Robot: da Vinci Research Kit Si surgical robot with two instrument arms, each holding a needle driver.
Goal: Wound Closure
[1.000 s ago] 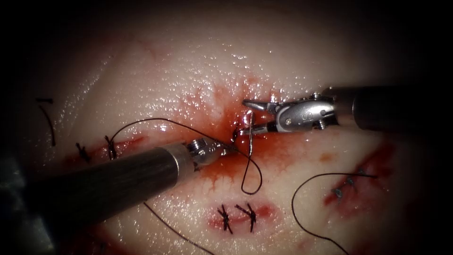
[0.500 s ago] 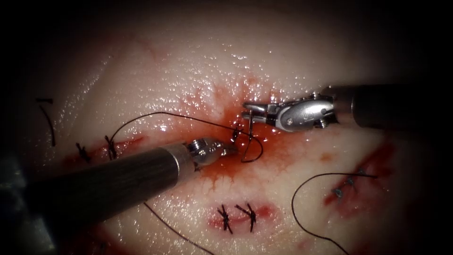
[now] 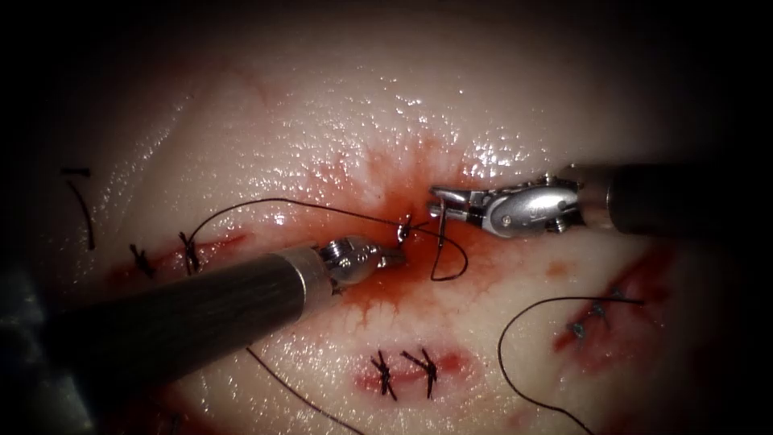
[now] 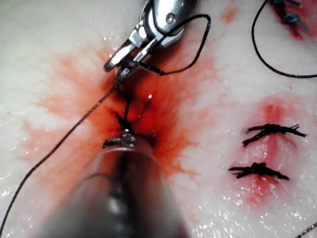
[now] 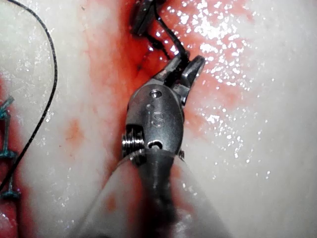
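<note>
at the far left of the endoscope view a cut end of thread (image 3: 80,201) lies on the tissue (image 3: 322,105); just right of it two dark stitches (image 3: 165,256) cross a short closed cut; the left arm's shaft rises from the lower left and its end effector (image 3: 385,256) sits low in the red fluid (image 3: 386,185) at the centre, its tips pressed to the tissue beside a small knot (image 3: 405,229); in the left wrist view the left end effector (image 4: 124,140) shows a short dark strand running from its tip up to the knot (image 4: 123,119), so it appears closed on the thread, though the fluid hides the tips; the thread (image 3: 266,205) runs in a long arc from the stitches on the left across to the knot, then drops in a small loop (image 3: 451,258) to the right of it and climbs to the right end effector (image 3: 439,203); that tool comes in from the right with its jaws slightly parted, the lower one and the strand meeting at the tips; in the right wrist view the right end effector (image 5: 185,67) has its jaws parted with the thread (image 5: 171,39) passing between them; whether they pinch it i cannot tell; below the centre two more stitches (image 3: 405,370) close another cut; at the right a loose curl of thread (image 3: 515,322) leads to stitches (image 3: 592,314) in a red cut; i cannot make out the needle.
</note>
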